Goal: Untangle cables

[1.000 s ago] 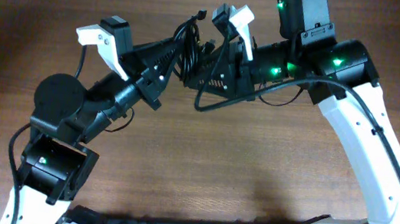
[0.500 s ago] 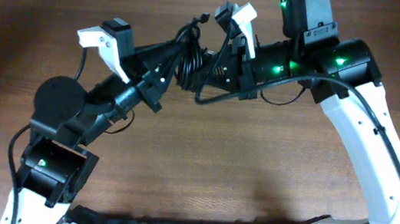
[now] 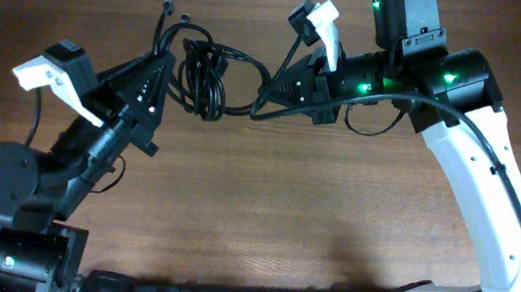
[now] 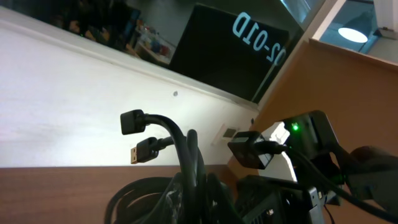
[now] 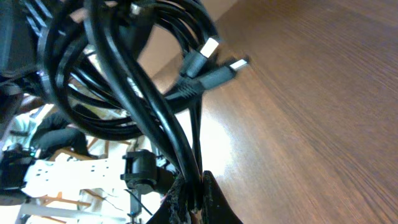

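Brown wood-grain counter, bare matte top, with a bright glare patch in the right wrist view. A thin white strip runs along the far edge.

We see the cables as one black knotted bundle close to the far edge, a bit left of the middle. They are strung between the two arms.

Left end effector: clamped on the left side of the bundle. In its wrist view the cords rise straight out of the grip, and two plugs stick up above them. We can't see the pads themselves.

Right end effector: pressed together on a few strands coming off the bundle's right side. Its wrist view shows the strands pinched at the bottom of frame, between the dark fingers. Two more plugs hang free above the wood.

The loops between the two grips look lifted off the counter, though we can't confirm that from overhead.

Room, from the left wrist view: white wall, dark panel with mirrored lettering, tan partition on the right, and a lit ceiling lamp. Green status lights are on along the right arm.
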Available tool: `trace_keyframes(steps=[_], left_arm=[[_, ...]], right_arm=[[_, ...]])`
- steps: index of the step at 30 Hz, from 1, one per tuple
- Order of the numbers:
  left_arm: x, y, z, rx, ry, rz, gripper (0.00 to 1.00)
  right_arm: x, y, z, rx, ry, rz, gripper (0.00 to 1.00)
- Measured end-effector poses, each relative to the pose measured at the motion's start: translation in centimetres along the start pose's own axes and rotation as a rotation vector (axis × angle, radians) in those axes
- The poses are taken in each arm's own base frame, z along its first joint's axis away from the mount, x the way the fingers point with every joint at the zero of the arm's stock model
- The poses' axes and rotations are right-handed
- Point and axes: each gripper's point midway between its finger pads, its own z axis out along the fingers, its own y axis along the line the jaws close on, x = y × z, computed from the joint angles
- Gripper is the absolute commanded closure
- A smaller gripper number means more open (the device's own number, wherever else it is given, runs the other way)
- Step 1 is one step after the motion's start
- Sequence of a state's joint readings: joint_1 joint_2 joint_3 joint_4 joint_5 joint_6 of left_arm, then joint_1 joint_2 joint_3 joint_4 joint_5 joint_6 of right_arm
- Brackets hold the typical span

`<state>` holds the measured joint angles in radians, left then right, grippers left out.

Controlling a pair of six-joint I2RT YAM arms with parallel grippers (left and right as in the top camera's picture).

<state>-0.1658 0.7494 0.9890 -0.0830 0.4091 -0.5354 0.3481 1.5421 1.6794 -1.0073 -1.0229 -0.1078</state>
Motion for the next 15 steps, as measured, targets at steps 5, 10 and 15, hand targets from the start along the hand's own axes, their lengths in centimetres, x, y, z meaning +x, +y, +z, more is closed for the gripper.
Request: trace_keyframes(steps=[5, 10, 15], left_arm=[[-1.2, 0.9, -1.1, -0.045, -0.042, 0.022, 1.0], [-2.7, 1.7, -2.4, -0.098, -0.103, 0.048, 0.98], [-2.9, 1.6, -2.9, -0.105, -0.111, 0.061, 0.97]], right_arm=[[0.1, -0.9, 0.0, 0.054, 0.005, 0.017, 0.96], [0.3, -2.2, -0.9, 0.102, 0.001, 0.063, 0.96], [0.8, -3.0, -1.9, 0.124, 0.002, 0.113, 0.77]])
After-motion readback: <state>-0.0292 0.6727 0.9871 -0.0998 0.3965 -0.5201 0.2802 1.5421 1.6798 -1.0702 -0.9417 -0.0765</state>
